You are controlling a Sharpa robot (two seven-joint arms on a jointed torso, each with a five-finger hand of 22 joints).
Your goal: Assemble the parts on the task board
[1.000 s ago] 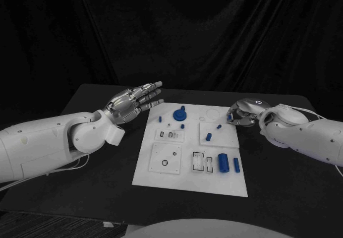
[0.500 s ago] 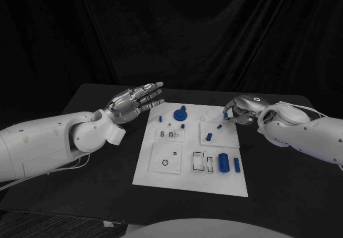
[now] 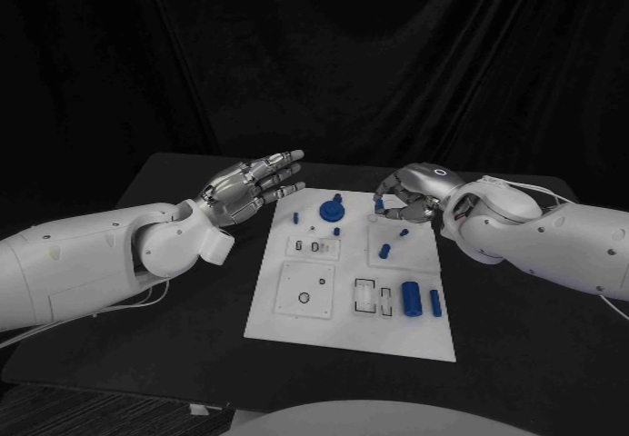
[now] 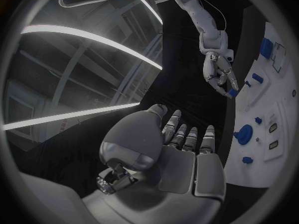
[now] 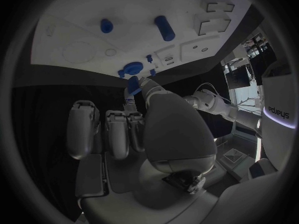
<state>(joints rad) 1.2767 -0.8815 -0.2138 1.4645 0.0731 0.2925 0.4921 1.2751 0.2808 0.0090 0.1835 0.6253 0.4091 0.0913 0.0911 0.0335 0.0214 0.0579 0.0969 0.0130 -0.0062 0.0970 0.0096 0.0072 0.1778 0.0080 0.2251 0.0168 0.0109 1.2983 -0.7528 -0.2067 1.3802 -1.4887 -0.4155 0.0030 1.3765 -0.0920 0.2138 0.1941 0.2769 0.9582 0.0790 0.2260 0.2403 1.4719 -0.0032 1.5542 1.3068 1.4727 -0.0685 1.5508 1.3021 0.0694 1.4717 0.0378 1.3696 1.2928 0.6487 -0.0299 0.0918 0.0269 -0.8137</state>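
My right hand's (image 3: 409,198) fingers (image 5: 132,84) pinch a small blue peg (image 4: 232,92) above the task board's (image 3: 321,334) far edge; left hand (image 3: 249,189) hovers, fingers spread, empty. I judge the peg is still being carried across; next, lower it squarely into its hole.

The word "sharpa" in dark letters, on the robot's own white body

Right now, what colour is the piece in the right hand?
Blue part, pinched by the right hand; clearest in the right wrist view.
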